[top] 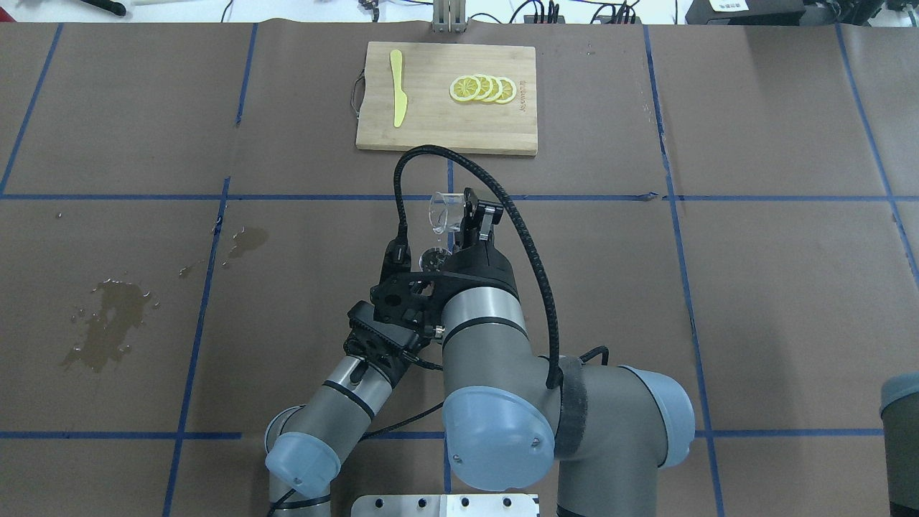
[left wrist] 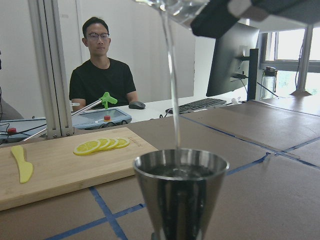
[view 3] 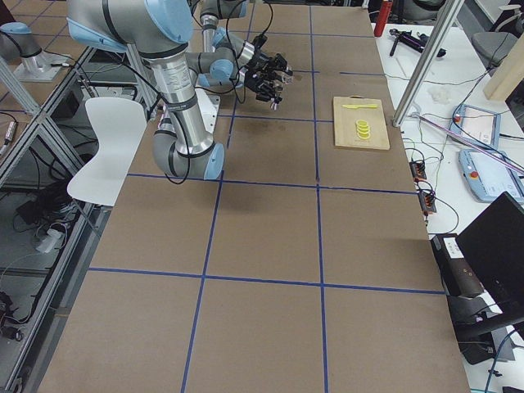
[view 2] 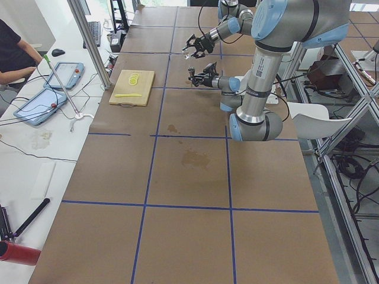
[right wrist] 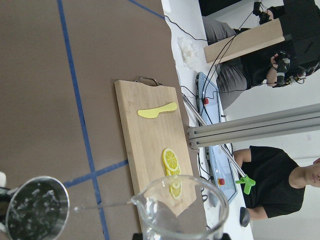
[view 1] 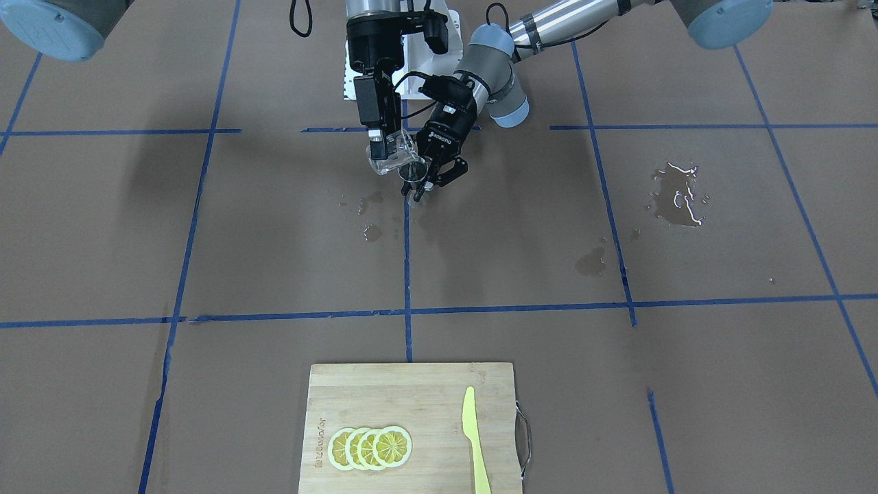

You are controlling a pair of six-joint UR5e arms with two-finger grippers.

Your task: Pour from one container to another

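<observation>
Pour caught mid-stream

Right gripper (top: pixel 475 212) is clamped on the clear glass measuring cup (top: pixel 444 212), tipped lip-down. A thin stream (left wrist: pixel 173 100) is dropped into the shiny cone-shaped steel jigger (left wrist: pixel 180 195), held upright just below in the closed left gripper (view 1: pixel 429 180). Farther out: wet patches (view 1: pixel 678 195) on the brown paper table (view 1: pixel 274 240), lemon slices (view 1: pixel 370 447) and a yellow knife (view 1: pixel 475 439) on the bamboo board (view 1: pixel 425 398).

Surface: brown paper-covered surface (view 1: pixel 274 226) crossed by blue tape lines (view 1: pixel 407 274).
Board: pale wooden cutting board with a metal handle (view 1: pixel 425 405), at the operators' edge.
Lemon: four overlapping yellow lemon slices (view 1: pixel 370 447) on the board.
Knife: yellow plastic knife (view 1: pixel 475 439) lying flat on the board, apart from the slices.
Spills: shiny water puddle (view 1: pixel 678 199); darker damp stain (view 1: pixel 591 262).
Person: man in a black T-shirt and glasses (left wrist: pixel 102 75), seated beyond the board.
</observation>
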